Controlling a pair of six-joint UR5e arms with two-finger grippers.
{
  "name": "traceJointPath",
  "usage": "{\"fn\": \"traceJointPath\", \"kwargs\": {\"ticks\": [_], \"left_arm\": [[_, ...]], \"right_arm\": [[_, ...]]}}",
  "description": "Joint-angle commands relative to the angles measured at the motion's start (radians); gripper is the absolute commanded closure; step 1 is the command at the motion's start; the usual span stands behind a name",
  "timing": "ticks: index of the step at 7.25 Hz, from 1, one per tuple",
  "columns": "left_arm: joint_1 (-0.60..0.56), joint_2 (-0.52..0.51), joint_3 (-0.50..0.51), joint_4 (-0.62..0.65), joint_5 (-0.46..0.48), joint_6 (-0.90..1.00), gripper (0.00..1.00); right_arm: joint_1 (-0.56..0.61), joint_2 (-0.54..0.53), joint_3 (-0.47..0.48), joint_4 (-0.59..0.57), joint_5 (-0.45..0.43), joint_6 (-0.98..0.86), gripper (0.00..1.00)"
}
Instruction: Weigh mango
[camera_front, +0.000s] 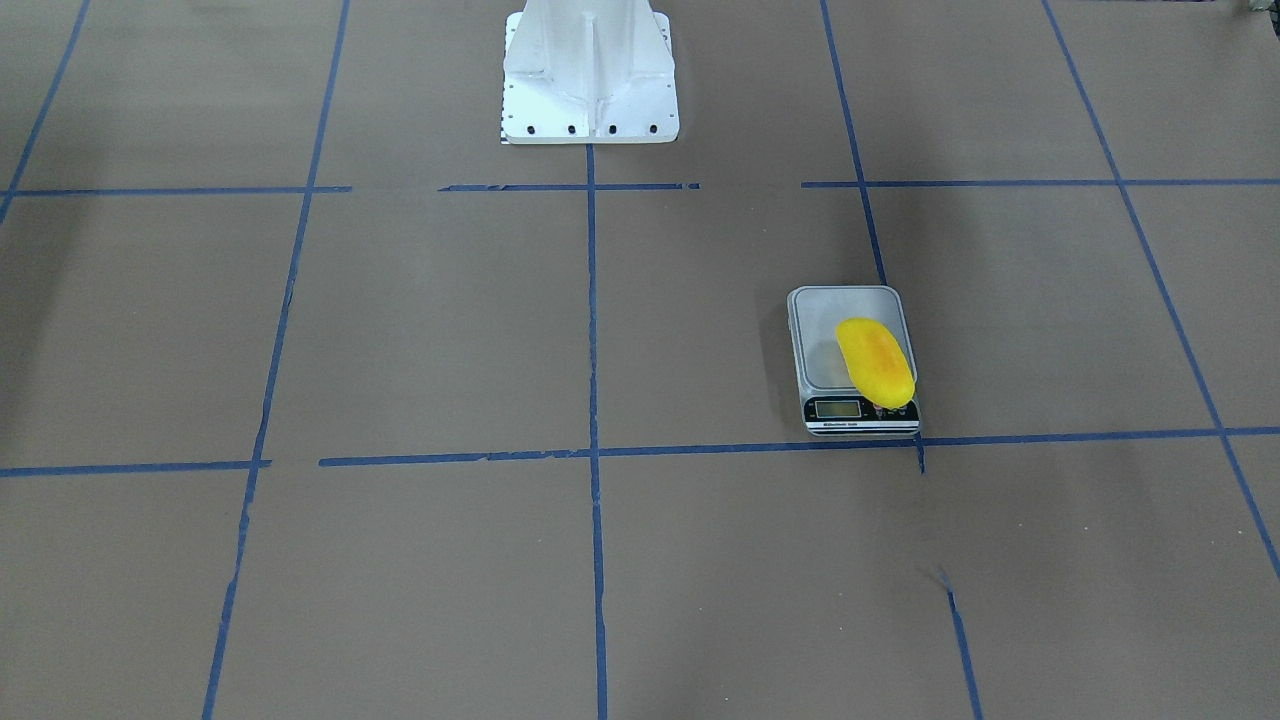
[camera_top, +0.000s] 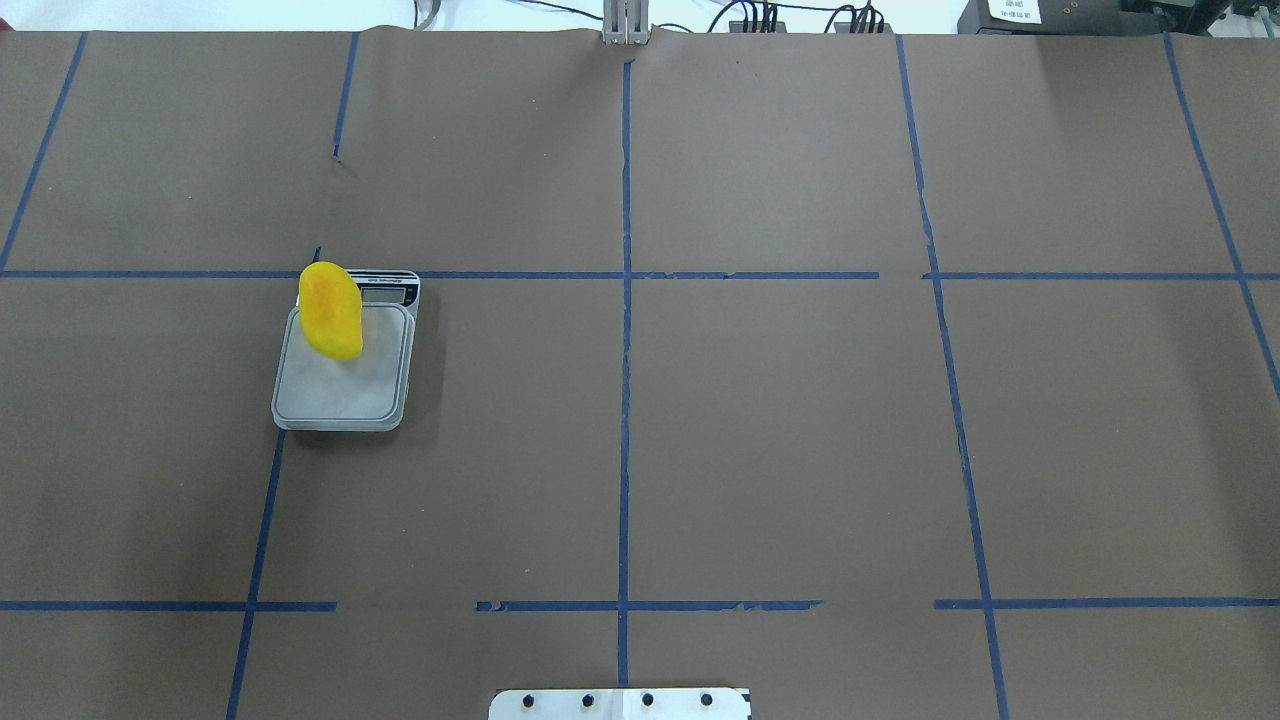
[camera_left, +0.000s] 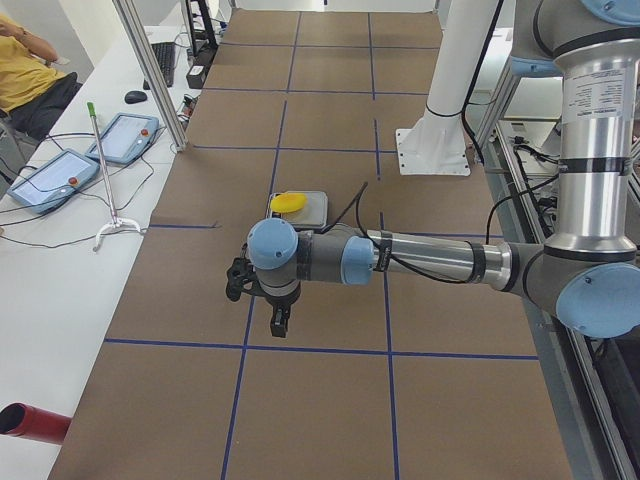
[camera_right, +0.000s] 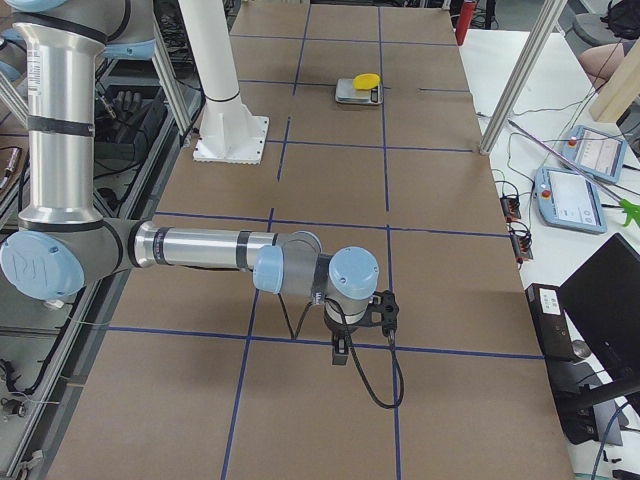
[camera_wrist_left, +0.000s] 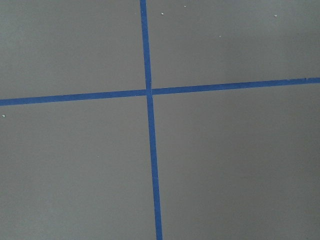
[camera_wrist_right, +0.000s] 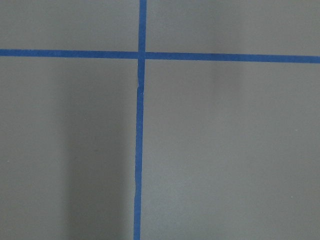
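Observation:
The yellow mango (camera_front: 876, 362) with an orange blush lies on the kitchen scale (camera_front: 825, 350), over its edge by the display. It also shows in the overhead view (camera_top: 331, 310) on the scale (camera_top: 345, 385), and in the left side view (camera_left: 289, 202) and the right side view (camera_right: 367, 80). My left gripper (camera_left: 280, 322) hangs high above the table, well short of the scale. My right gripper (camera_right: 341, 352) hangs at the table's other end. Both show only in the side views, so I cannot tell whether they are open or shut. The wrist views show only brown paper and blue tape.
The white robot base (camera_front: 588, 75) stands at the table's robot side. Blue tape lines cross the brown table cover (camera_top: 780, 430). Beside the table stand an aluminium post (camera_left: 150, 70), control tablets (camera_left: 125, 137) and a red cylinder (camera_left: 30, 422).

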Motion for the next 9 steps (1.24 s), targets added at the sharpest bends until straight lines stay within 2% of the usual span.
{"fn": "traceJointPath", "kwargs": {"ticks": [1, 9], "left_arm": [[-0.001, -0.008, 0.002, 0.003, -0.007, 0.002, 0.0], [-0.036, -0.003, 0.009, 0.004, 0.002, 0.002, 0.0]], "right_arm": [[0.0, 0.001, 0.0, 0.0, 0.0, 0.0, 0.0], [0.0, 0.001, 0.0, 0.0, 0.0, 0.0, 0.0]]}}
